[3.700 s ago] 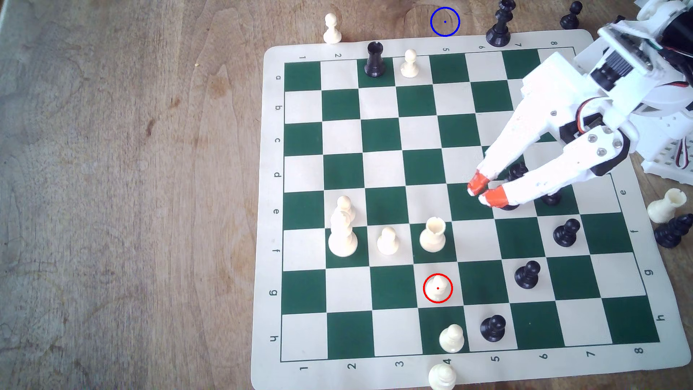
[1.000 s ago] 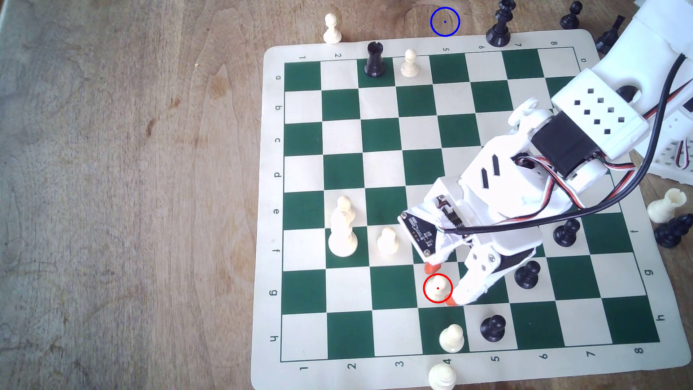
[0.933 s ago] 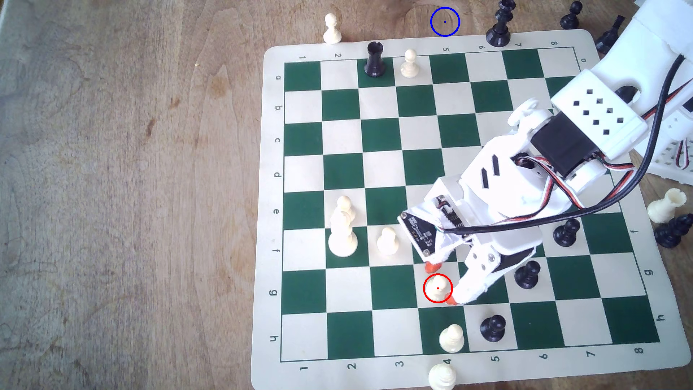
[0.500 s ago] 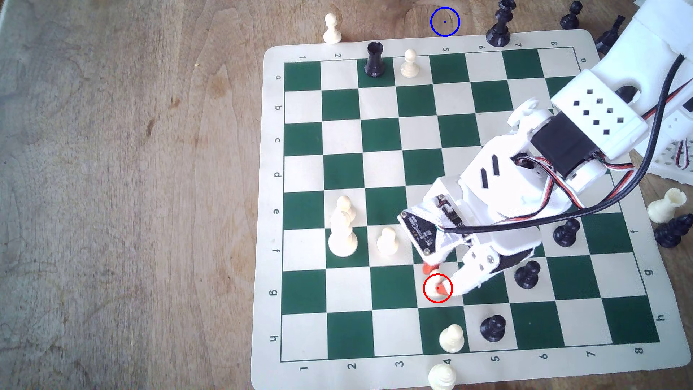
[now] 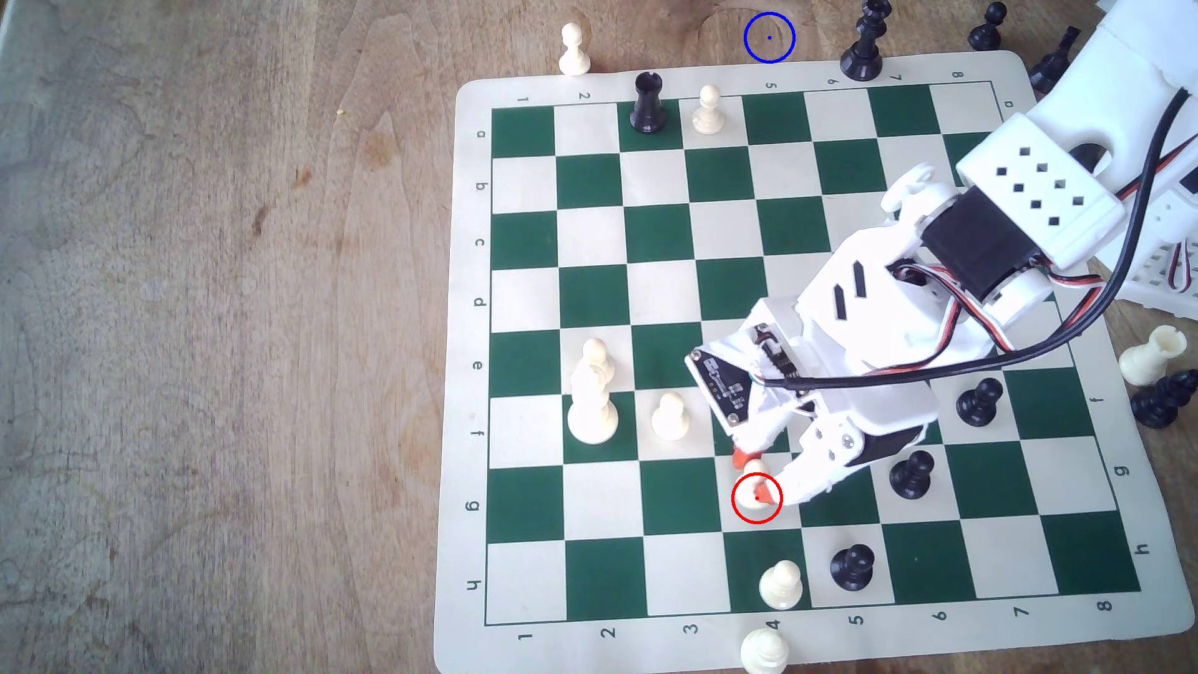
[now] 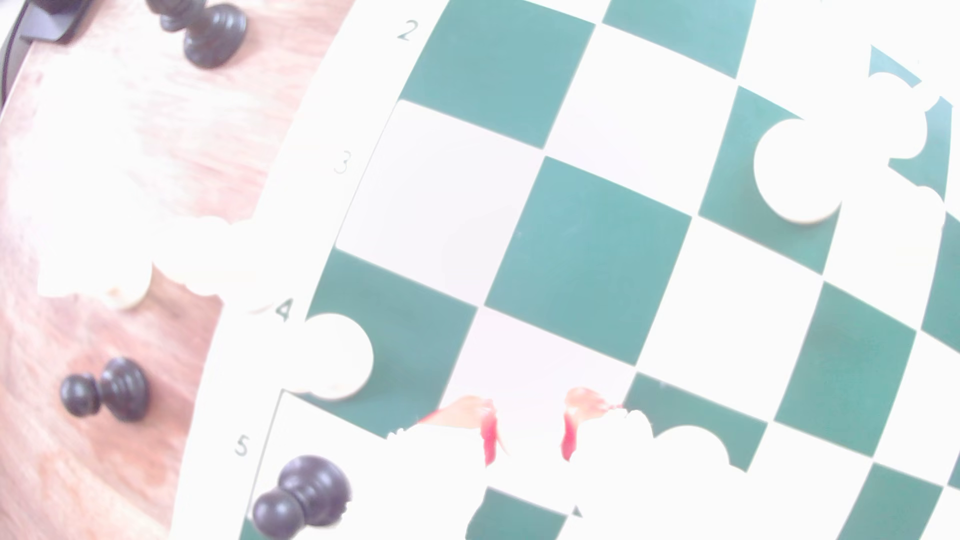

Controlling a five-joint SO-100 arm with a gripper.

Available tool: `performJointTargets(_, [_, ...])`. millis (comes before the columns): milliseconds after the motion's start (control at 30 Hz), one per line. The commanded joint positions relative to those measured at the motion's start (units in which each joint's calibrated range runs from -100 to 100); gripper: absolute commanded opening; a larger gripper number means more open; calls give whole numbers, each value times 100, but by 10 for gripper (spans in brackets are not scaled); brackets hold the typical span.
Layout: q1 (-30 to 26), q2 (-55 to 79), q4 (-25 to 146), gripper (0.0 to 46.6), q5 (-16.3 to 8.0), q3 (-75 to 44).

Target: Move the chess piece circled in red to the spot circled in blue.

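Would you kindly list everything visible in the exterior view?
chess mat: 1, green and cream
table: 1, brown wood
gripped pawn: 1, cream, g4
other cream pawns: 5; four on the mat, one off it
tall cream piece: 1, f2
cream rook: 1, lying past column 8
unclear cream piece: 1, mat's edge below h4
black rook: 1, a3
black pawns: 4; three on the mat, one off it
tall black piece: 1, mat's edge by a6
other black pieces: 2; one beside the cream rook, one off the mat's corner by a8
blue circle: 1, bare table beyond column 5
gripper: 1, white, orange fingers, shut on the gripped pawn
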Motion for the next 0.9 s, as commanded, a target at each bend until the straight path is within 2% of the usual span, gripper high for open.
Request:
performJointTargets(0, [240, -1474, 450, 2, 0, -493])
performJointTargets(100, [412, -2026, 770, 2, 0, -584])
performJointTargets(267, [1108, -3053, 1286, 2, 127, -647])
performJointTargets(300, [1452, -3299, 1368, 2, 181, -620])
performJointTargets(400, [1961, -3597, 1515, 2, 225, -539])
performJointTargets(433, [2305, -3800, 1515, 2, 293, -357])
performJointTargets(567, [3118, -3987, 1507, 2, 430, -31])
performJointTargets(600, [3510, -3953, 1507, 2, 484, 60])
performJointTargets(733, [4253, -3894, 1474, 2, 615, 368])
performJointTargets(867, [4683, -3902, 1376, 2, 698, 622])
